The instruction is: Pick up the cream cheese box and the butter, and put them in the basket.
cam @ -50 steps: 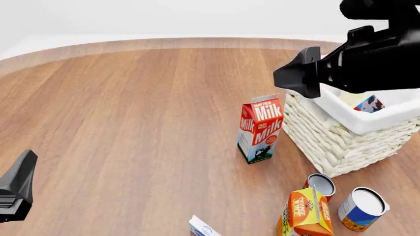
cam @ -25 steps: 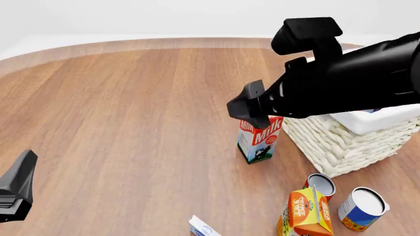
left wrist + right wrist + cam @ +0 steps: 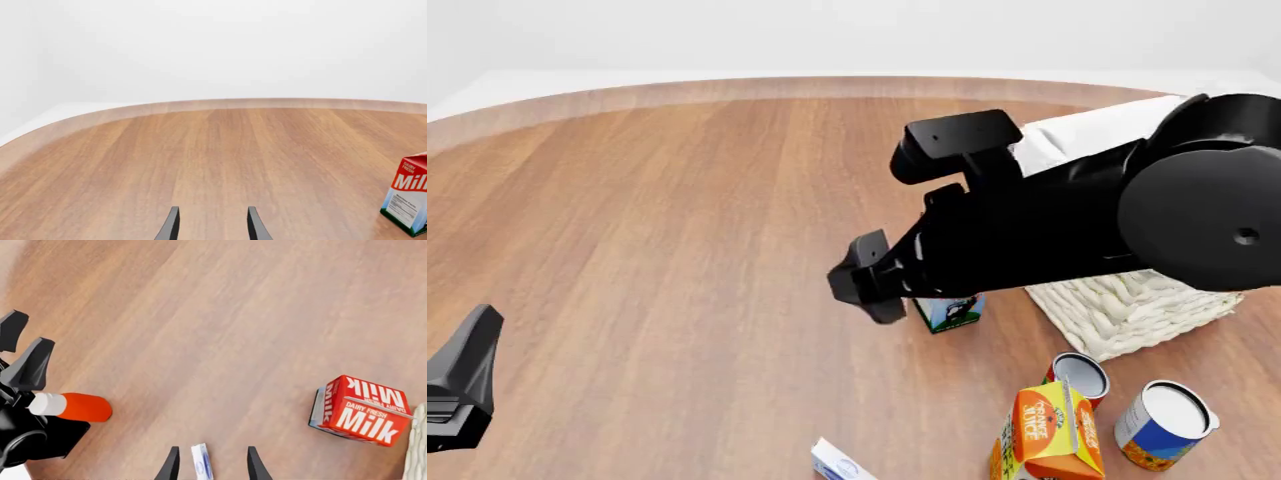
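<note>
The cream cheese box, small and white with blue markings, lies at the near edge of the table. In the right wrist view the cream cheese box shows between my open right fingers, on the table beyond them. My right gripper hangs above the wood, left of the white wicker basket, with nothing held. My right arm covers much of the basket. The butter is hidden. My left gripper stands open and empty at the near left, its fingers apart over bare wood.
A red-and-white milk carton stands beside the basket, mostly behind my right arm. An orange juice carton and two cans stand at the near right. A red bottle with a white cap lies by the left arm.
My right arm has swung from over the basket to the left and nearer, and now hangs in front of the milk carton. The left arm has not moved.
</note>
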Action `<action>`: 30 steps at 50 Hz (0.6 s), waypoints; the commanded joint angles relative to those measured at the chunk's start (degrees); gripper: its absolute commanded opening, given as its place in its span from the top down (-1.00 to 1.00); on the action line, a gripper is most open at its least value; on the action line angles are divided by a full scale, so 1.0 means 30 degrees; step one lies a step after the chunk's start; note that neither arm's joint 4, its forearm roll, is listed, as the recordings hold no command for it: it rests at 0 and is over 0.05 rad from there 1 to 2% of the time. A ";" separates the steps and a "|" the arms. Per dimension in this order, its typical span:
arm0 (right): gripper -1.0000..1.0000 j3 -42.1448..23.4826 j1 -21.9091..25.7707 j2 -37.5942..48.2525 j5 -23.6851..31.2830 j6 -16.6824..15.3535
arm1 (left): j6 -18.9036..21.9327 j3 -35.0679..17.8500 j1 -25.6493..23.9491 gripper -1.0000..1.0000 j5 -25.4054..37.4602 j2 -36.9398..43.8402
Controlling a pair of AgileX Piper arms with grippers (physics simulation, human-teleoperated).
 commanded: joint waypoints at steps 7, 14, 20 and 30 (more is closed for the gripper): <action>-1.00 0.1432 0.0496 0.1294 -0.1480 0.0745 | 0.0000 0.0000 0.0000 -1.00 0.0000 0.0000; -1.00 0.1885 0.0505 0.1465 -0.1775 0.0877 | 0.0000 0.0000 0.0000 -1.00 0.0000 0.0000; -1.00 0.1998 0.0740 0.1549 -0.1895 0.1172 | 0.0000 0.0000 0.0000 -1.00 0.0000 0.0000; -1.00 0.2241 0.1522 0.2373 -0.2462 0.2167 | 0.0000 0.0000 0.0000 -1.00 0.0000 0.0000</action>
